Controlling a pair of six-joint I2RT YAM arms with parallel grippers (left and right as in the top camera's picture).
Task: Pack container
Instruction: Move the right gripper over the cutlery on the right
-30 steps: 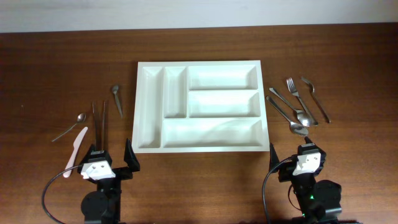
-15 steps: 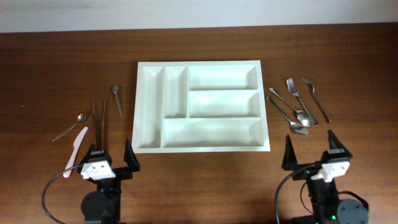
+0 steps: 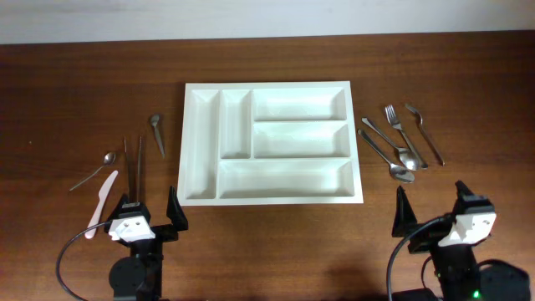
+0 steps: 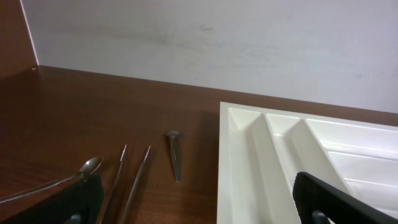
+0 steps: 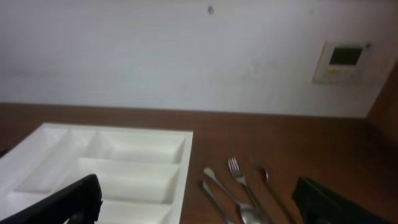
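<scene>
The container, a white cutlery tray with five compartments, lies flat in the middle of the desk. It sits squarely between the two arms, which I judge puts it within reach of both. All its compartments are bare, so the packing has not begun.

The cutlery is split into two groups, probably one for each arm. To the tray's left lie a pink plastic knife, a small spoon, a pair of metal chopsticks and a short metal utensil whose kind I cannot tell. To its right a fork lies among several spoons, all apart from the tray.

The left arm is folded low and the right one is raised higher at the near edge of the desk, wrists level, cameras looking toward the far wall. The left claw sits just off the tray's near-left corner, beside the pink knife. Its fingers stand wide apart with nothing between them. The right claw sits off the tray's near-right corner, on the near side of the fork and spoons, likewise spread wide and empty. Neither touches anything. From here each would need to reach forward and tip down over its own group.
</scene>
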